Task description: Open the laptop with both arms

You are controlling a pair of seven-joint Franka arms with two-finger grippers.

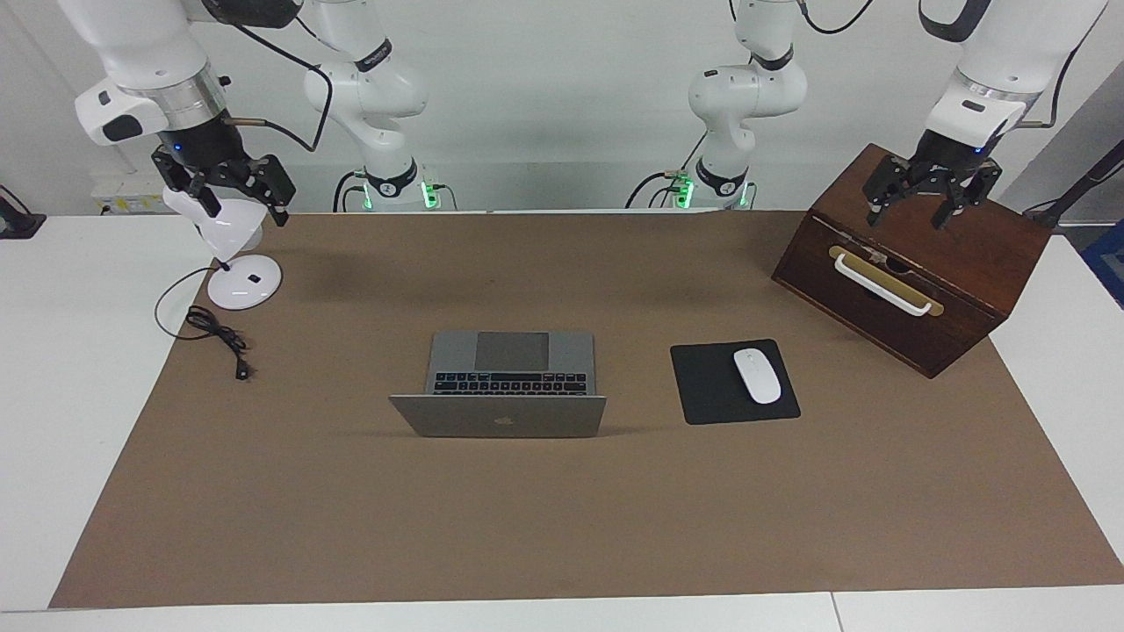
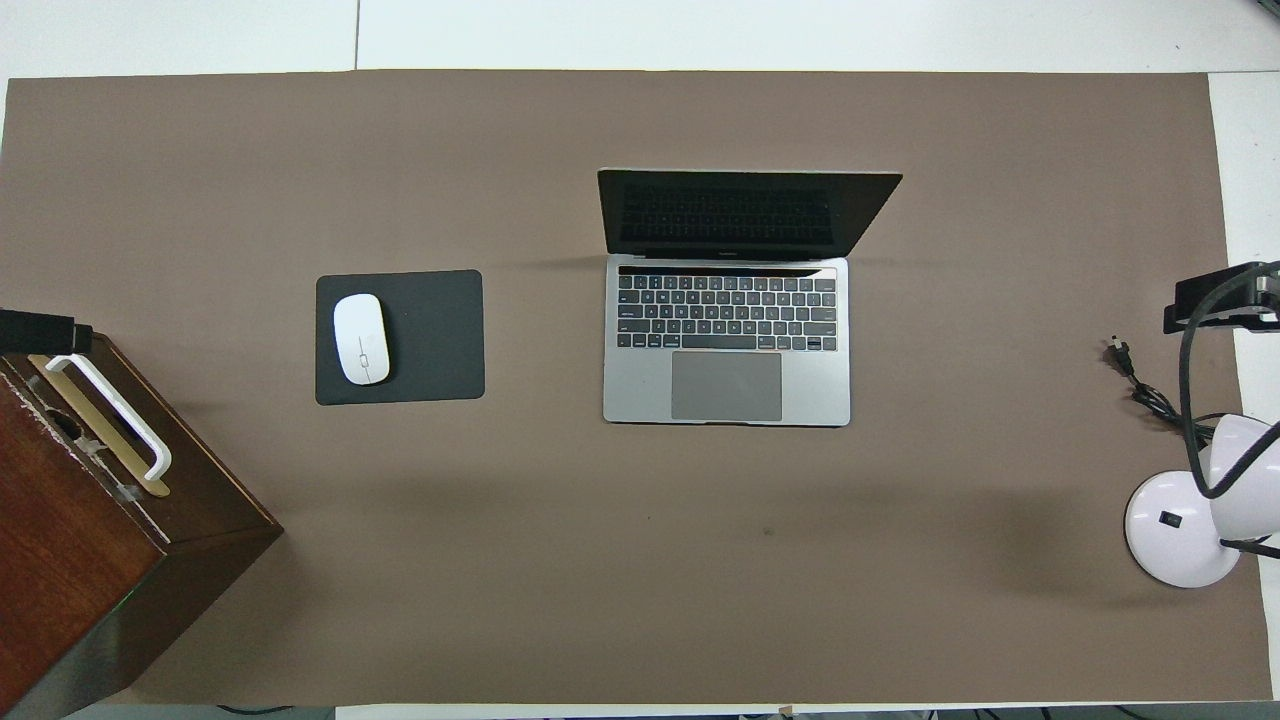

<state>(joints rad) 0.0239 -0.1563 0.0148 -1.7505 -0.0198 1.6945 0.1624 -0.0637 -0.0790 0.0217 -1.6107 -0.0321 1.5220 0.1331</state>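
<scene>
Laptop (image 1: 500,386) open, mouse pad (image 1: 716,386) beside; lamp (image 1: 235,254) apart

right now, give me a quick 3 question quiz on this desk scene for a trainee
1. True or false: the laptop has its lid raised, with the keys showing.
2. What lies on the mouse pad? A) a cable B) a white mouse C) nothing
3. Fill in: the left gripper hangs over the wooden ____, and the right gripper hangs over the desk ____.

Key
1. True: the lid stands up and the keyboard and trackpad are bare.
2. B: the white mouse rests on the pad.
3. Box; lamp. Both grippers are open and neither touches the laptop.
</scene>
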